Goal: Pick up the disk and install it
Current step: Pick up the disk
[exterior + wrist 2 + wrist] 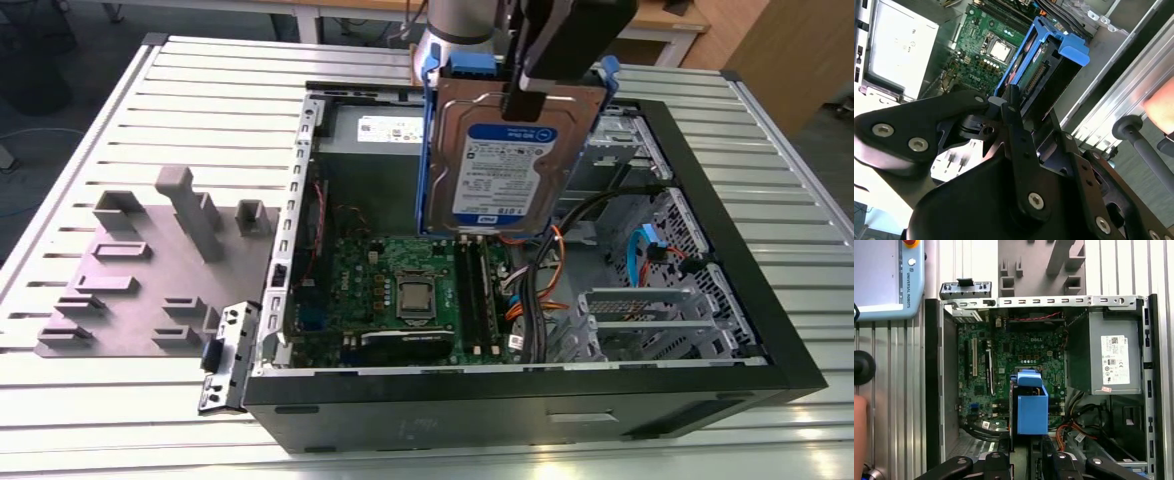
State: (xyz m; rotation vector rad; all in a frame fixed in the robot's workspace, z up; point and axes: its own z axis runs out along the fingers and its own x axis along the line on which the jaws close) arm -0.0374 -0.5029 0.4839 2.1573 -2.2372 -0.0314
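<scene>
Clearly the black gripper (pixel 525 100) has its jaws clamped on the upper edge of the disk (pixel 507 160), a flat rectangular silver-grey metal hard drive with a white-and-blue label and blue plastic rails along its long edges. The disk hangs upright straight down from the jaws and touches nothing else. In both wrist views it shows end-on, blue rails outermost (pixel 1039 65) (pixel 1031 410).

Below the jaws lies an open black tower computer case (pixel 534 405), resting on its side on a slatted aluminium table (pixel 200 80). Directly beneath the hanging disk is the green motherboard (pixel 400 290), with its square silver processor socket (pixel 416 297) a little off to the exterior view's left of the jaws.

Just beside the disk, on the jaws' far side in the exterior view, stands the large grey power-supply box with a white sticker (pixel 1104 360). Toward the exterior view's right of the jaws, a tangle of orange, blue and black cables (pixel 641 250) crosses the case floor. Past it is a perforated bare-metal drive cage (pixel 641 320).

Outside the case, well apart from the jaws toward the exterior view's left, a grey plate with raised block-shaped holders (pixel 120 290) lies on the table. A loose metal bracket (pixel 227 355) leans at the case's corner.
</scene>
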